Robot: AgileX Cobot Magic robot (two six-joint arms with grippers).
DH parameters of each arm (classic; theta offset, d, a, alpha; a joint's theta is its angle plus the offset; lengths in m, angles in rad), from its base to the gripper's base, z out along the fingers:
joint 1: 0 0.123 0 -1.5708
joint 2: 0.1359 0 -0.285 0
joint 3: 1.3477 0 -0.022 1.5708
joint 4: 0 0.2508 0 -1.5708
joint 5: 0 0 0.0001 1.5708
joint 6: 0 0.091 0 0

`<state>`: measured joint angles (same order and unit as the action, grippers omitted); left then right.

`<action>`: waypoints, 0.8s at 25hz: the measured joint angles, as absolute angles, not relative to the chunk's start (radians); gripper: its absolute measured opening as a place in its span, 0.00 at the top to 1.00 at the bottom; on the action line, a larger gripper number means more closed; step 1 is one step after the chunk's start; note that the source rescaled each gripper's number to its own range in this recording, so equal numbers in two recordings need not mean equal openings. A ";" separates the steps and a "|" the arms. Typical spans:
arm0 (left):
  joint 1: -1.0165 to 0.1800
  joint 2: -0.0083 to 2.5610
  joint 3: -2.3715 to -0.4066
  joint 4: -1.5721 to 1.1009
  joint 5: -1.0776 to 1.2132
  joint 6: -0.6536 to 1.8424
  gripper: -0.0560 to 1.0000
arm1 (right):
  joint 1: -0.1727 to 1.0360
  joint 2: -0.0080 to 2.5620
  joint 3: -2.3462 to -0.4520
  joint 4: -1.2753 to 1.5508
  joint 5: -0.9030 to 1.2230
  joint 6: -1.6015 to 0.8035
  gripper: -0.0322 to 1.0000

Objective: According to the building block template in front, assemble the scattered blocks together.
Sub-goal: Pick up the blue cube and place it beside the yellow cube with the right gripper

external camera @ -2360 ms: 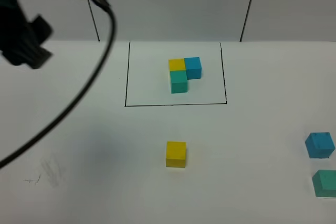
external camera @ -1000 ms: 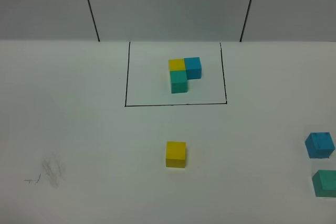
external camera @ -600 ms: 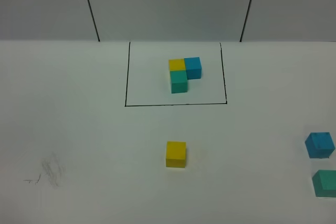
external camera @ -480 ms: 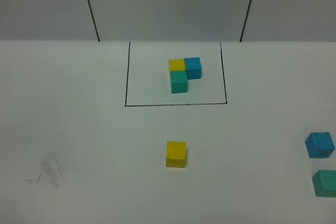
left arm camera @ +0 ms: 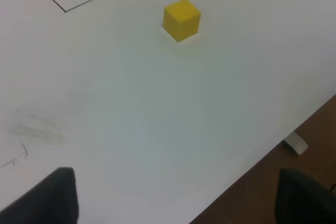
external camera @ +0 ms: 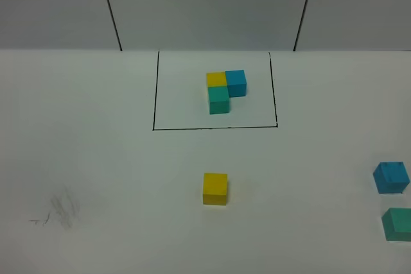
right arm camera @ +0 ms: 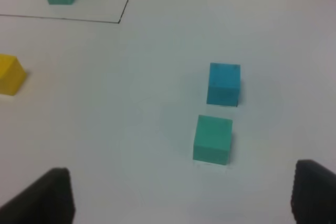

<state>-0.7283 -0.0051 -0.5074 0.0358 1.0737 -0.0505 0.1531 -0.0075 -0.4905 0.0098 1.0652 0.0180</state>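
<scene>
The building block template [external camera: 225, 91] is an L of yellow, blue and teal cubes inside a black-line rectangle at the back centre. Of the scattered blocks, the yellow cube [external camera: 215, 188] sits alone in the middle, while the blue cube [external camera: 391, 178] and the teal cube [external camera: 398, 224] lie at the far right edge. Neither arm shows in the exterior view. My left gripper [left arm camera: 176, 203] is open, and the yellow cube [left arm camera: 181, 20] lies well ahead of it. My right gripper [right arm camera: 178, 198] is open too, with the teal cube [right arm camera: 212, 139] and blue cube [right arm camera: 224, 84] just ahead.
Grey smudges and pencil marks [external camera: 61, 210] mark the white table at the front left. The table's front edge [left arm camera: 262, 156] runs close by the left gripper, with brown floor beyond. A corner of the black frame line [left arm camera: 65, 11] shows in the left wrist view.
The left arm and its cable, which hung over the far left of the exterior view earlier, have left that view. No cube has moved.
</scene>
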 joint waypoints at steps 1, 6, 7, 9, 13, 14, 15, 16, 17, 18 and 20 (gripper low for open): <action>-0.728 -0.005 -0.507 0.036 1.073 -0.050 0.03 | 0.153 -0.007 -0.490 0.010 1.065 0.018 0.28; -0.636 -0.005 -0.506 0.032 1.068 -0.049 0.03 | 0.153 -0.007 -0.490 0.010 1.065 0.017 0.28; -0.576 -0.005 -0.506 0.032 1.068 -0.046 0.03 | 0.153 -0.007 -0.490 0.010 1.065 0.017 0.28; -0.450 -0.005 -0.506 0.033 1.068 -0.045 0.03 | 0.153 -0.007 -0.490 0.010 1.065 0.017 0.28; -0.215 -0.005 -0.506 0.033 1.068 -0.043 0.03 | 0.153 -0.007 -0.490 0.010 1.065 0.017 0.28; -0.168 -0.005 -0.506 0.033 1.068 -0.043 0.03 | 0.153 -0.007 -0.490 0.010 1.065 0.017 0.28; -0.134 -0.005 -0.506 0.033 1.068 -0.043 0.03 | 0.153 -0.007 -0.490 0.010 1.065 0.017 0.28; -0.098 -0.005 -0.506 0.033 1.068 -0.043 0.03 | 0.153 -0.007 -0.490 0.010 1.065 0.017 0.28; -0.068 -0.005 -0.506 0.033 1.068 -0.043 0.03 | 0.153 -0.007 -0.490 0.010 1.065 0.017 0.28; -0.042 -0.005 -0.506 0.033 1.068 -0.043 0.03 | 0.153 -0.007 -0.490 0.010 1.065 0.017 0.28; -0.006 -0.005 -0.506 0.033 1.068 -0.043 0.03 | 0.153 -0.007 -0.490 0.010 1.065 0.017 0.28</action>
<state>-0.0058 -0.0051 -0.5058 0.0326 1.0678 -0.0433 0.1531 -0.0075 -0.4905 0.0098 1.0652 0.0170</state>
